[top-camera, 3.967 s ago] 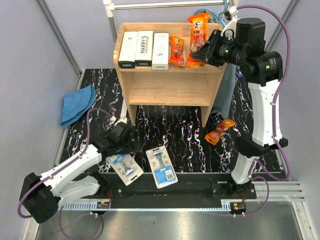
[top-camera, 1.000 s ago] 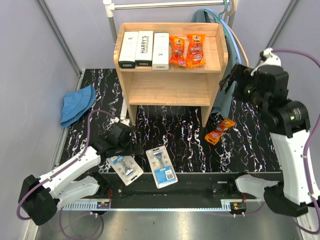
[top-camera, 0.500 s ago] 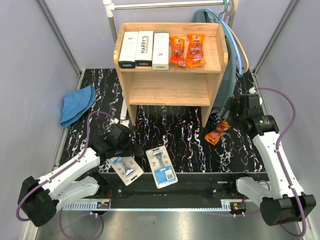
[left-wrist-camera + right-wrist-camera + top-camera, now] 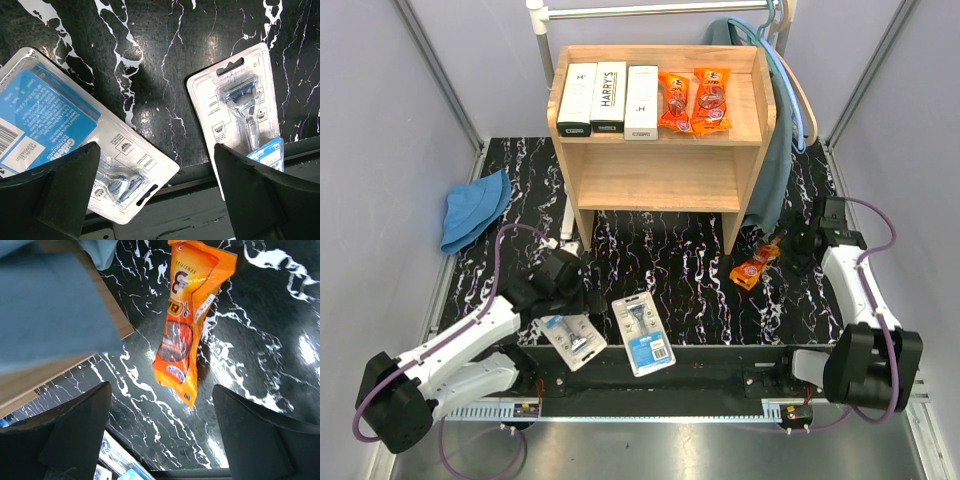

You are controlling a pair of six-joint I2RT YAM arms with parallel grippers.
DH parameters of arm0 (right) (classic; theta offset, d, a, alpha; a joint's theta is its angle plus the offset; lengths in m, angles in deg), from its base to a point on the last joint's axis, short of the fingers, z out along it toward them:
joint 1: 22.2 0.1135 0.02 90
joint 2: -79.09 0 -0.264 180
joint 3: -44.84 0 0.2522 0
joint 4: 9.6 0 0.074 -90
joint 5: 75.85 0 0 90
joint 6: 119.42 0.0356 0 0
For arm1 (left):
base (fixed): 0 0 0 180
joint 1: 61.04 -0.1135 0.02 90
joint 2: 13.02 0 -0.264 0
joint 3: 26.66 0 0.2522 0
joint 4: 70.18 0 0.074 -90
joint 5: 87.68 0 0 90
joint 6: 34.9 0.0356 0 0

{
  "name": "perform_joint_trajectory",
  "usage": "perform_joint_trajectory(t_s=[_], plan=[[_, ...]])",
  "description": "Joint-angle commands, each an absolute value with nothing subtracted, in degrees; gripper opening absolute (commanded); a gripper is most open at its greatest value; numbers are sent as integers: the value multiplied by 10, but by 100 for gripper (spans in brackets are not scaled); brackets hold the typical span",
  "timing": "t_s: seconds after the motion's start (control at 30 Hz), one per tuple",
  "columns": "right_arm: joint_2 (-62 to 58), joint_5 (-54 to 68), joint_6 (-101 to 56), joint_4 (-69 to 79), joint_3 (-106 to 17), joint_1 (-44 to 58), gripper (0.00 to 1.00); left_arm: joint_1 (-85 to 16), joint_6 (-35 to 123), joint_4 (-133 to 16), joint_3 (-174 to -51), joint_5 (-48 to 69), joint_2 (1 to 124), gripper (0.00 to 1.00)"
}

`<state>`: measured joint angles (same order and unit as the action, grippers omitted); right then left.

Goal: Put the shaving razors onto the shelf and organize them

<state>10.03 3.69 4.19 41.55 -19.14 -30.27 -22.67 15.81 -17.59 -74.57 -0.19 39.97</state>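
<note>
The wooden shelf [image 4: 660, 165] holds three long white boxes [image 4: 608, 100] and two orange pouches [image 4: 695, 102] on its top tier. A third orange pouch [image 4: 760, 262] [image 4: 187, 330] lies on the black marbled mat, right of the shelf's leg. My right gripper [image 4: 798, 240] [image 4: 160, 440] hovers open just beside that pouch, with nothing between its fingers. Two blister cards [image 4: 570, 338] [image 4: 642, 333] lie flat near the front edge. My left gripper [image 4: 582, 298] [image 4: 155, 200] is open above them, the cards [image 4: 65, 125] [image 4: 245, 110] showing on either side below it.
A blue cloth hat [image 4: 475, 208] lies at the mat's left edge. A grey-blue garment [image 4: 775, 150] [image 4: 50, 300] hangs from the metal rail [image 4: 650, 10] against the shelf's right side, close to my right arm. The arms' mounting rail [image 4: 670, 360] runs along the front.
My right arm has dropped from beside the shelf's top down to the mat, next to the orange pouch. The left arm and both blister cards have stayed put.
</note>
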Motion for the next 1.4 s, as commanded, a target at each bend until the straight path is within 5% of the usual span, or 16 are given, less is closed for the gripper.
perform_joint_trajectory(t_s=[0.0, 0.27, 0.6, 0.73, 0.77, 0.87, 1.37], plan=[[59, -6, 23, 354, -181, -314, 88, -225, 155, -198, -745, 10, 396, 99], [-15, -2, 5, 320, -170, -325, 86, -225, 157, -199, -747, 11, 407, 99], [-83, -8, -9, 285, -167, -327, 68, -225, 156, -204, -744, 12, 408, 99], [-98, -12, -19, 272, -161, -327, 41, -225, 159, -203, -747, 17, 411, 99], [-97, -16, -21, 269, -155, -327, 25, -225, 159, -203, -746, 18, 409, 99], [-85, -15, -22, 267, -149, -327, 10, -225, 157, -203, -745, 17, 406, 99], [98, -79, -69, 390, -163, -327, 3, -225, 162, -205, -778, 52, 387, 99]])
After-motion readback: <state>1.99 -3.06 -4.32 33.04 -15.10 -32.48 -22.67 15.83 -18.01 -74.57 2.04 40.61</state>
